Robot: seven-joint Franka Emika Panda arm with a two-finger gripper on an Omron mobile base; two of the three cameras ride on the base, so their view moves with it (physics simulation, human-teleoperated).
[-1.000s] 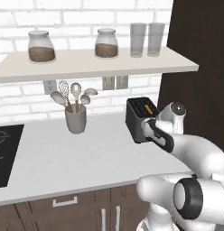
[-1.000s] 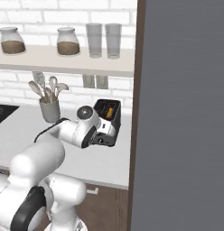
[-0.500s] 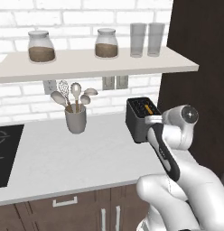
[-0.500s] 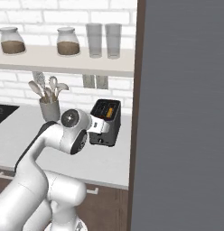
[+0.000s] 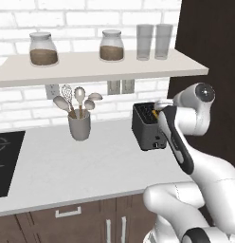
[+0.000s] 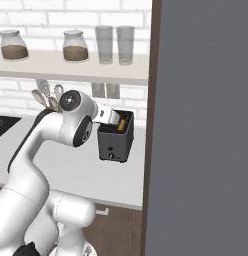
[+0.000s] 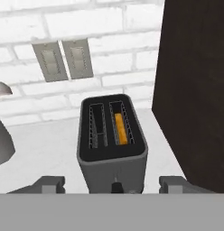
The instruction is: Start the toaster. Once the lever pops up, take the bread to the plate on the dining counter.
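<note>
The toaster [image 7: 111, 144] is a small dark grey box on the white worktop, with its two top slots facing the hand view. In its right slot sits the bread [image 7: 120, 128], seen as an orange-tan strip sunk in the slot. My gripper [image 7: 111, 182] hovers just in front of and above the toaster, open, with its fingertips [image 7: 175, 182] spread wider than the toaster body and nothing between them. From the base, the toaster [image 5: 148, 128] stands beside the dark cabinet, and the hand [image 6: 108, 116] hangs at its top edge. The plate and the dining counter are out of view.
A tall dark cabinet [image 5: 209, 57] rises right beside the toaster. A grey utensil cup [image 5: 79, 126] stands to the left on the worktop. The shelf [image 5: 100, 66] above carries jars and glasses. A black cooktop [image 5: 5, 161] lies at the far left. Wall outlets [image 7: 64, 58] sit behind the toaster.
The arm has risen from the toaster's front to its top edge. The gripper was shut earlier and now stands open.
</note>
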